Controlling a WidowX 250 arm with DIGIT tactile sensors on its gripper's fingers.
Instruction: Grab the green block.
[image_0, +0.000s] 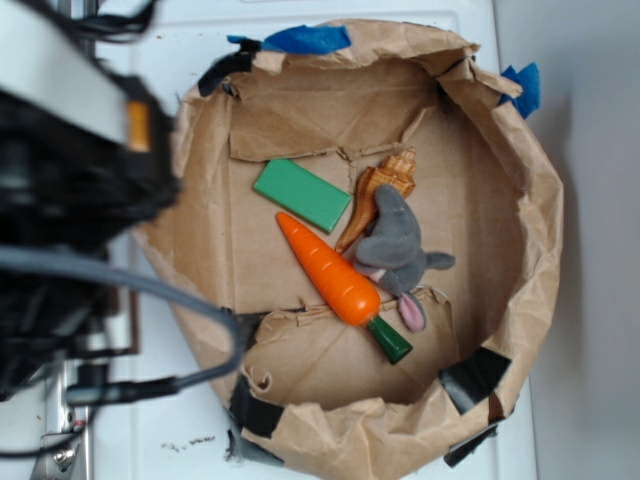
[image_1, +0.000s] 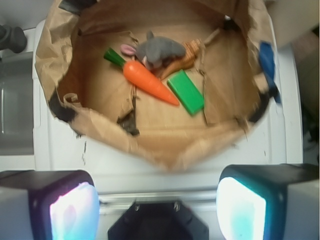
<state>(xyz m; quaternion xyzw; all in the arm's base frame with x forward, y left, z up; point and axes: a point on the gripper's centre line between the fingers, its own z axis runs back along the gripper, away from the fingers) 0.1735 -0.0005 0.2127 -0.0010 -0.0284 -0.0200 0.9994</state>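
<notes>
The green block (image_0: 302, 194) lies flat on the floor of a brown paper-lined bin (image_0: 520, 300), just up and left of the orange toy carrot (image_0: 335, 272). In the wrist view the green block (image_1: 185, 92) sits right of the carrot (image_1: 149, 81), far ahead of my gripper (image_1: 157, 207). The gripper is open, its two glowing pads wide apart with nothing between them, held outside the bin's near rim. In the exterior view the arm (image_0: 70, 170) is a dark blurred mass at the left; its fingers do not show there.
A grey plush mouse (image_0: 398, 250) and a tan ridged toy (image_0: 378, 192) lie right of the carrot. The bin's crumpled paper walls (image_1: 165, 150) stand between my gripper and the objects. Blue tape (image_0: 305, 40) marks the far rim. Cables (image_0: 150, 290) hang by the arm.
</notes>
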